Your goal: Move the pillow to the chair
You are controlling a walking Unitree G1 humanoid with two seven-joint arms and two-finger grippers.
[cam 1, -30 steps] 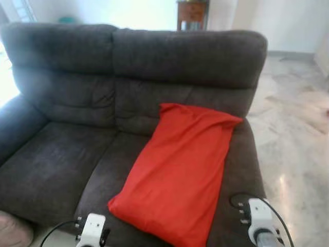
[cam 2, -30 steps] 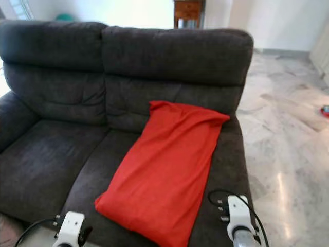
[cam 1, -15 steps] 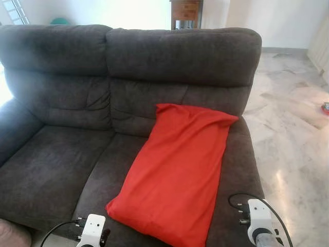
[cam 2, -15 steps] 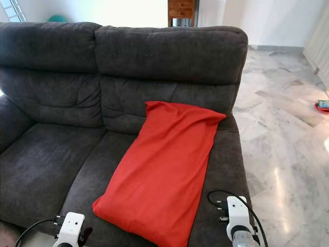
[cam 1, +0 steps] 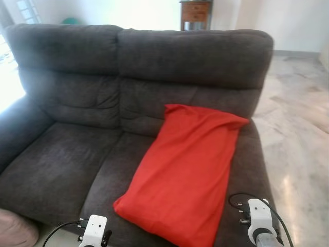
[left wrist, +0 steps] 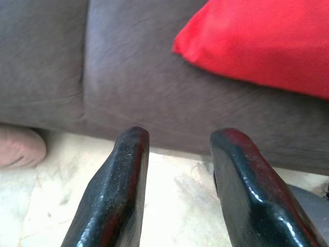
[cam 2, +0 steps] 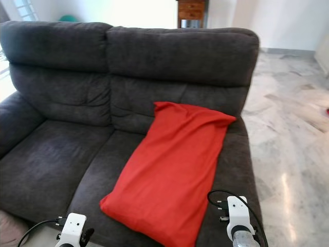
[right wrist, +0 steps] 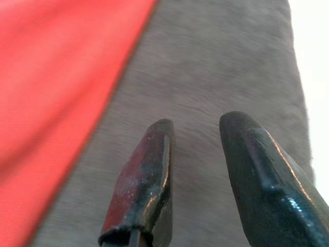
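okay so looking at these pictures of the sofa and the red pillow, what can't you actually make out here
- The chair the pillow should go to: not seen from the head views, so its place is unknown.
- Wooden cabinet behind the sofa: its lower part is hidden by the sofa back, its top cut off by the picture edge.
- Pinkish thing on the floor by the sofa front: cut off at the edge, unidentifiable.
- Pillow in the right wrist view: blurred.

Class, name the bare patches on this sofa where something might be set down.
The left seat cushion is bare, between the left armrest and the red pillow. A narrow strip borders the pillow's right edge. The right seat is crowded.
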